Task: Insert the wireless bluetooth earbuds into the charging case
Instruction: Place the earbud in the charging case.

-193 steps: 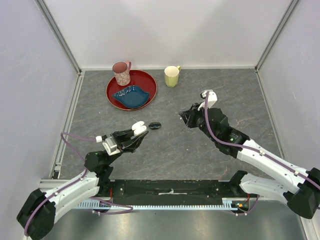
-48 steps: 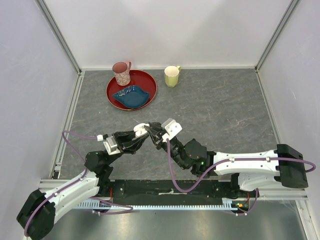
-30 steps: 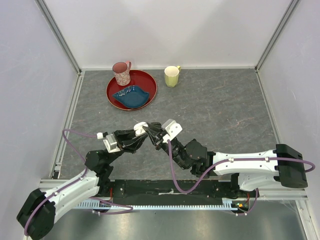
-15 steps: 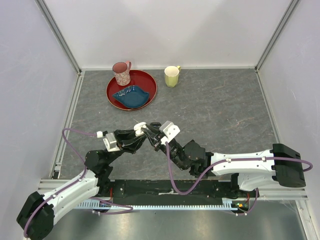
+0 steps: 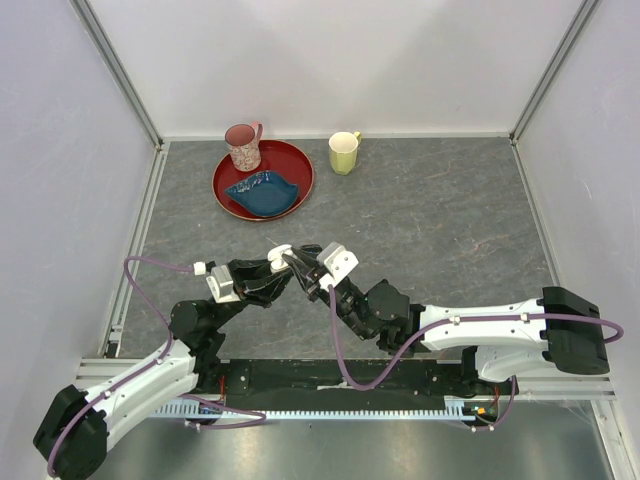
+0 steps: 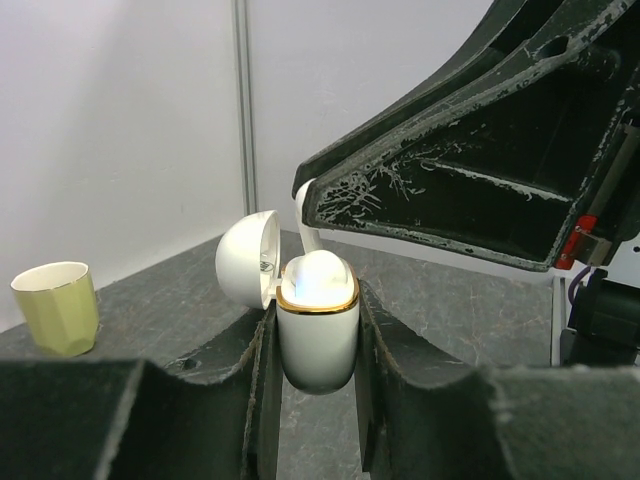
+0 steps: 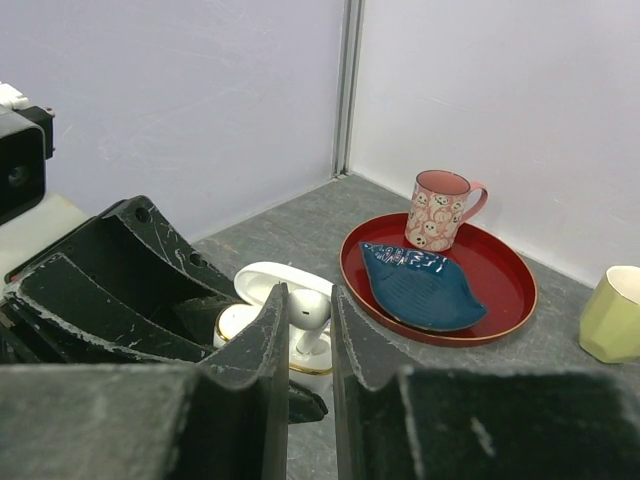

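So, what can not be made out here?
Top view: the right gripper hides the earbud.
Left wrist: glare washes out the inside of the case; whether another earbud sits there cannot be told.
Right wrist: fingers hide the case's inside.

White charging case with a gold rim; white earbud.
On the red tray: pink mug patterned with pale faces, blue dish; beside the tray, yellow-green cup.
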`<state>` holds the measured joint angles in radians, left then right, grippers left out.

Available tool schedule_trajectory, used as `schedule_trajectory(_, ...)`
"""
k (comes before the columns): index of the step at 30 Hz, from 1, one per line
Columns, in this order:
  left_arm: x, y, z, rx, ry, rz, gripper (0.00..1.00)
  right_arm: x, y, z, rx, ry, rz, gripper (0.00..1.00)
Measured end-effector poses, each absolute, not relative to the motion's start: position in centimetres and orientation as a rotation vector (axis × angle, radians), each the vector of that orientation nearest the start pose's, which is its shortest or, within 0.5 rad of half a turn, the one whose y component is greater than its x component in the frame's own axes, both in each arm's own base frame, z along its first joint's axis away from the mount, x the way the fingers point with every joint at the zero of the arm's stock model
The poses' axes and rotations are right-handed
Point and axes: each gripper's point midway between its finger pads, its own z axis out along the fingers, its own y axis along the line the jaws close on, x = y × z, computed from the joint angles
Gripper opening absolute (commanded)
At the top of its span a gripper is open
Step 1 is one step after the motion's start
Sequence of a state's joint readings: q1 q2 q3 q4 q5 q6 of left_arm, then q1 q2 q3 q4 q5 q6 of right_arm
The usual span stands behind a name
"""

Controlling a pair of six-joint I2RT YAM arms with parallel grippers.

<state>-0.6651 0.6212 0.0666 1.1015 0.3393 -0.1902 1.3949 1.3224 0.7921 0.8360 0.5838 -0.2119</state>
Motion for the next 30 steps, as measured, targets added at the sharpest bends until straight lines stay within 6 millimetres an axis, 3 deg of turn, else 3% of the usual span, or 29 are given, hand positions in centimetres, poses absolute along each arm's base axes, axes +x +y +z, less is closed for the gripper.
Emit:
schedule_trajectory(6, 17.09, -21.74, 27.85, 0.559, 0.948, -0.943, 0.02, 18.14, 38.64, 32.29, -0.530, 1.235, 0.614, 0.00)
schedule_trajectory(30, 17.24, -21.72, 27.70, 0.554, 0.958, -0.941, 0.02, 17.66, 38.70, 31.81, -0.594, 1.245, 0.633, 0.00)
